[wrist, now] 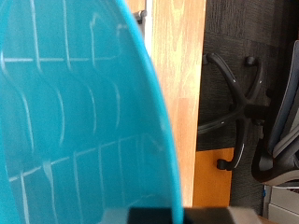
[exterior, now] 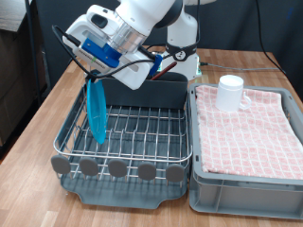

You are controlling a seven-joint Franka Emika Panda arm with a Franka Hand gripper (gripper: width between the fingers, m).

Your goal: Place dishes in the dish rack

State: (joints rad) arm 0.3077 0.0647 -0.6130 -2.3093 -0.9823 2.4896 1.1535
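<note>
Gripper (exterior: 94, 78) clamped on the top edge of the plate (exterior: 97, 112), which stands on edge on the rack (exterior: 123, 142) grid near its left side, while the mug (exterior: 231, 92) sits on the cloth-lined crate (exterior: 248, 128).

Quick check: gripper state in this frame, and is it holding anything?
Gripper: closed on the light-blue plate, held upright on edge over the dish rack.

Light-blue plate (wrist: 70, 112) filling the view, wooden table edge (wrist: 179, 84), office chair base (wrist: 238, 112)
</note>
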